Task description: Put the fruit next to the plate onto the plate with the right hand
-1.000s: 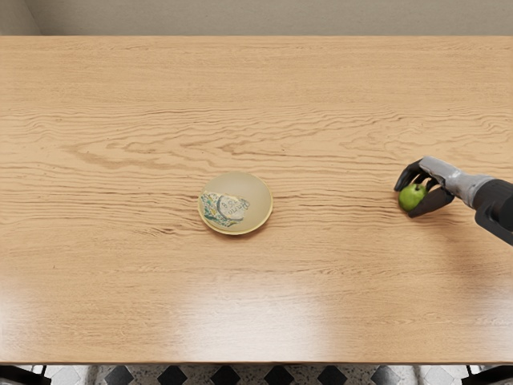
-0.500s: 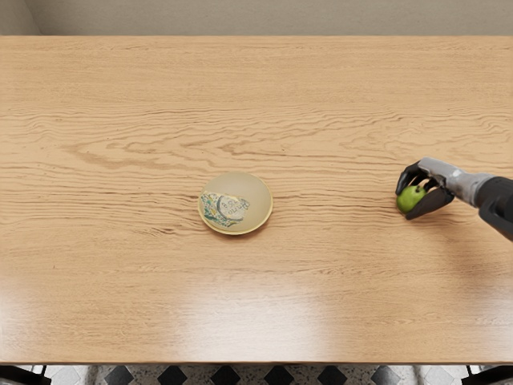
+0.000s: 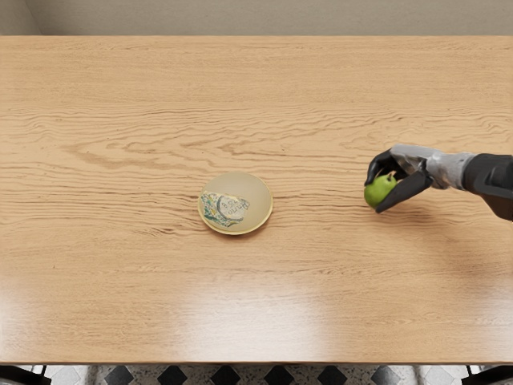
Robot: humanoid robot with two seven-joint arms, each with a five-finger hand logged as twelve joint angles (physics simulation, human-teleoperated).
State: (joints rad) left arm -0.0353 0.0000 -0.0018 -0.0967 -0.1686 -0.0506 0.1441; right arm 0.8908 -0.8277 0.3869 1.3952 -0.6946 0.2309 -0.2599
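A small green apple (image 3: 378, 191) is held in my right hand (image 3: 388, 180), whose dark fingers are curled around it; the arm comes in from the right edge. The fruit sits off the table at the hand's left side, well to the right of the plate. The plate (image 3: 255, 192) is a small round beige dish with a patterned patch inside, lying near the middle of the wooden table. Nothing lies on the plate. My left arm does not show.
The wooden table (image 3: 160, 104) spans almost the whole view, with a wall strip along the far edge and a checkered floor below the near edge.
My right hand, shut on the green apple, has lifted slightly and moved left toward the plate. The plate has not moved.
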